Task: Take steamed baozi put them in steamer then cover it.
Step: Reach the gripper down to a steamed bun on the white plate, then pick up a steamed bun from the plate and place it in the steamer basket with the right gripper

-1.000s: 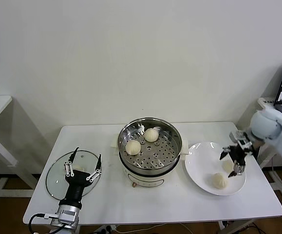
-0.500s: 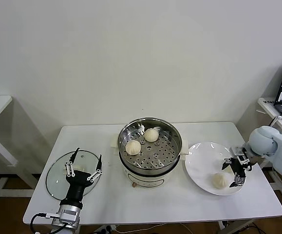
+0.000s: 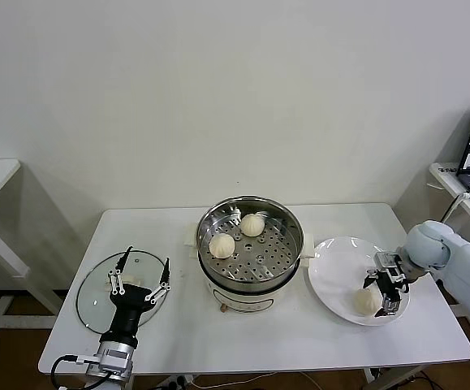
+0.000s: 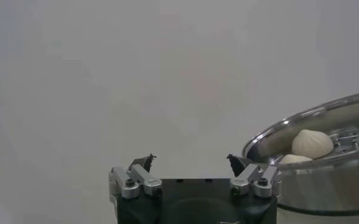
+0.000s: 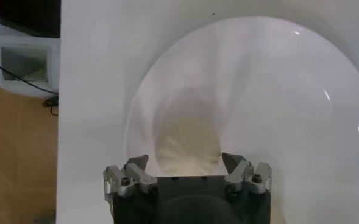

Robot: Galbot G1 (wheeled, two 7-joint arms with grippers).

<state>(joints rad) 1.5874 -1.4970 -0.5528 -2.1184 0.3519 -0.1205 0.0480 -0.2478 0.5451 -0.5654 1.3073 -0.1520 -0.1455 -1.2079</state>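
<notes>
Two steamed baozi (image 3: 222,244) already sit on the perforated tray of the steamer (image 3: 251,244) at mid-counter; at the far left the left gripper (image 3: 141,279) hangs idle over the glass lid (image 3: 97,294), jaws spread wide; on the right, the right gripper (image 3: 384,291) reaches down over the white plate (image 3: 332,276), jaws wide and straddling a bun (image 3: 365,300) that lies just between them; the pick-up looks under way, calling next for a gentle close and lift toward the pot.
</notes>
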